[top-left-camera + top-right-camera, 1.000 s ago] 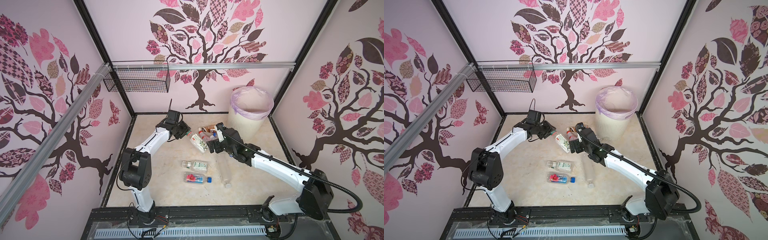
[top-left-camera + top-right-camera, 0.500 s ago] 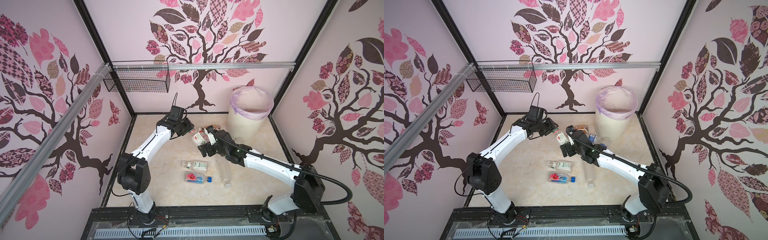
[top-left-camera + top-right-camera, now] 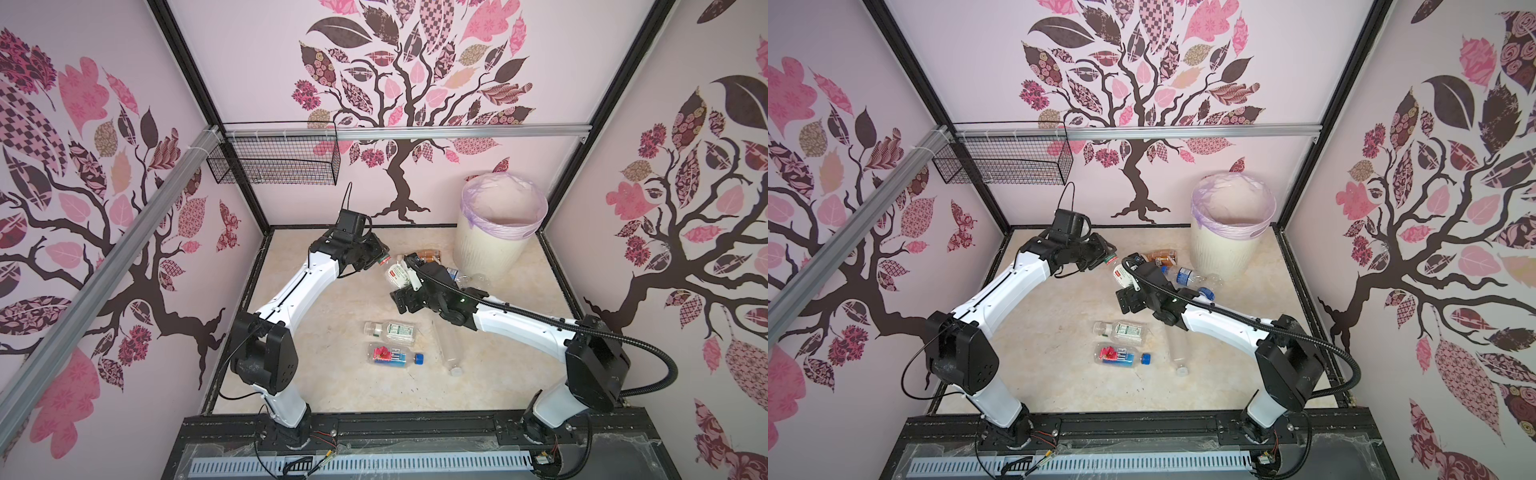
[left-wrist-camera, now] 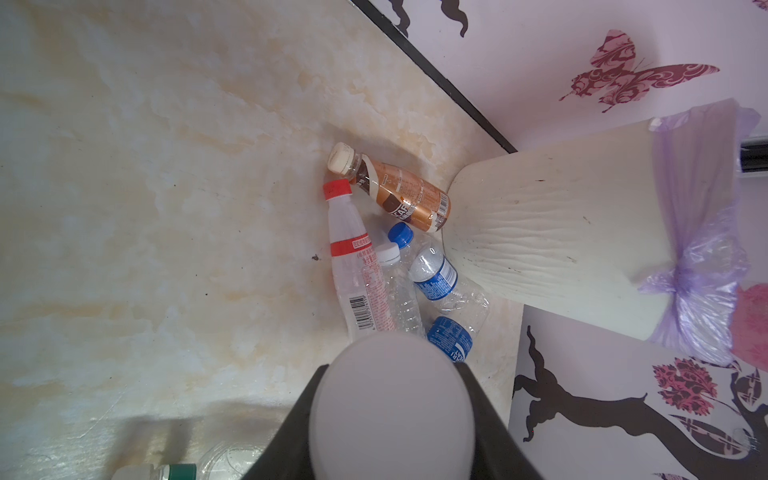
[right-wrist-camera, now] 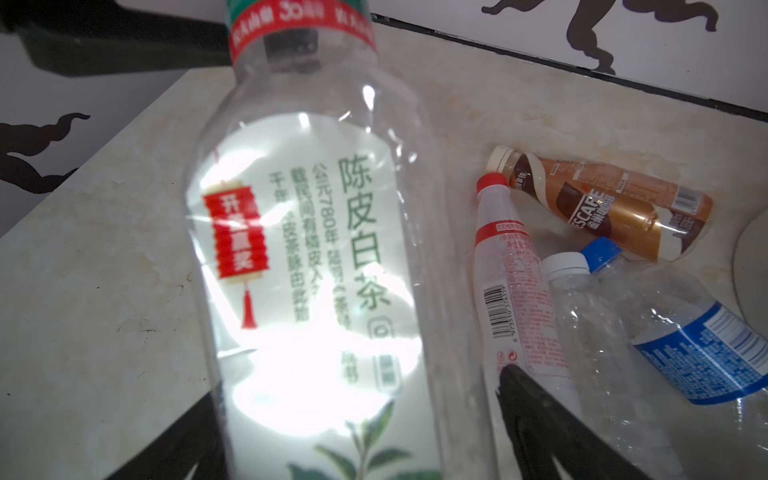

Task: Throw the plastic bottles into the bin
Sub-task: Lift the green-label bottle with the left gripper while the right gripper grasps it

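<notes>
Loose bottles (image 3: 1185, 275) beside lilac-lined bin (image 3: 1221, 254)

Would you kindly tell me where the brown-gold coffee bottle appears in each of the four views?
In a top view: the brown-gold bottle lies on the floor, just left of the bin.
In a top view: same spot, left of the bin.
Left wrist: beside the red-capped bottle, base toward the bin.
Right wrist: beyond the red-capped bottle, at; the bin's edge barely shows.
Shared landmark: the bin.
</notes>
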Robot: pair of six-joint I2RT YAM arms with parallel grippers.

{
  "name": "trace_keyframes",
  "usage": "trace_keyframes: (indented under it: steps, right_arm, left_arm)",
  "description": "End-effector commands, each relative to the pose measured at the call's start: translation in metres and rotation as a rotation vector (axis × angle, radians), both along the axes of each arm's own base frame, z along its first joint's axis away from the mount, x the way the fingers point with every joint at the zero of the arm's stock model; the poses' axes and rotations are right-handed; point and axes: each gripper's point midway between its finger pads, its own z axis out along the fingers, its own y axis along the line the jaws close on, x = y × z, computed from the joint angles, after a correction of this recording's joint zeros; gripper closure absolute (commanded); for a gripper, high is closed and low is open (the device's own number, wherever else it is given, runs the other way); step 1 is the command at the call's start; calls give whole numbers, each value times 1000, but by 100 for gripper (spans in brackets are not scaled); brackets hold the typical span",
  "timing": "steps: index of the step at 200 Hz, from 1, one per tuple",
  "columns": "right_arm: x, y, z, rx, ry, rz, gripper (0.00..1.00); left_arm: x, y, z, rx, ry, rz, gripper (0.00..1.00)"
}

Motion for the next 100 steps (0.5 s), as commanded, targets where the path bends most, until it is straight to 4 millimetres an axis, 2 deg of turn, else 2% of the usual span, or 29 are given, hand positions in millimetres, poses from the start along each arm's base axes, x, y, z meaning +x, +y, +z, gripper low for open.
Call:
trace_keyframes:
  steps: [1,72,100]
  right_arm:
    - [9,7,14,29,-29,-16,11]
    - [7,2,20,32,-46,-22,37]
    - [6,2,21,37,-42,-21,39]
  left_arm:
    - [-1,-7,35,-45,-67,-15,68]
    - [-3,-5,24,-38,-40,-9,59]
    - [-3,-4,24,-40,-36,-5,48]
